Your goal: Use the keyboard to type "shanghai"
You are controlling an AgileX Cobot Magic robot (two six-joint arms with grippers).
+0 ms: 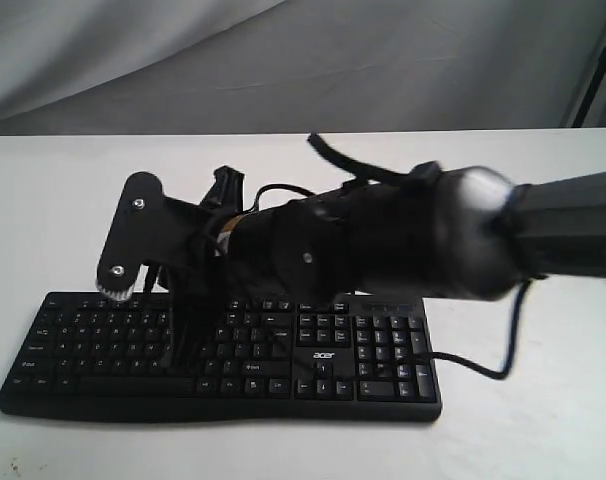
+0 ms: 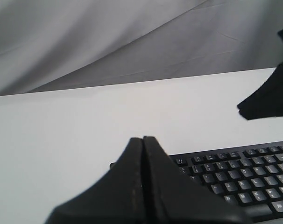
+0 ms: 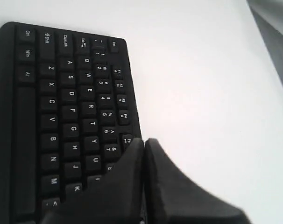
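Observation:
The black keyboard (image 1: 383,350) with white legends and an acer logo lies along the front of the white table (image 1: 63,200). My right arm (image 1: 383,240) reaches across from the right and hides the keyboard's upper middle. In the right wrist view my right gripper (image 3: 144,140) is shut and empty over the keyboard (image 3: 62,93), its tips by the function row near the 7 key. Whether they touch a key I cannot tell. In the left wrist view my left gripper (image 2: 142,138) is shut and empty in front of the keyboard's (image 2: 244,172) left end.
A thin black cable (image 1: 483,365) loops down from my right arm over the keyboard's right end. A grey curtain (image 1: 283,60) hangs behind the table's back edge. A dark part of the right arm (image 2: 267,98) shows in the left wrist view.

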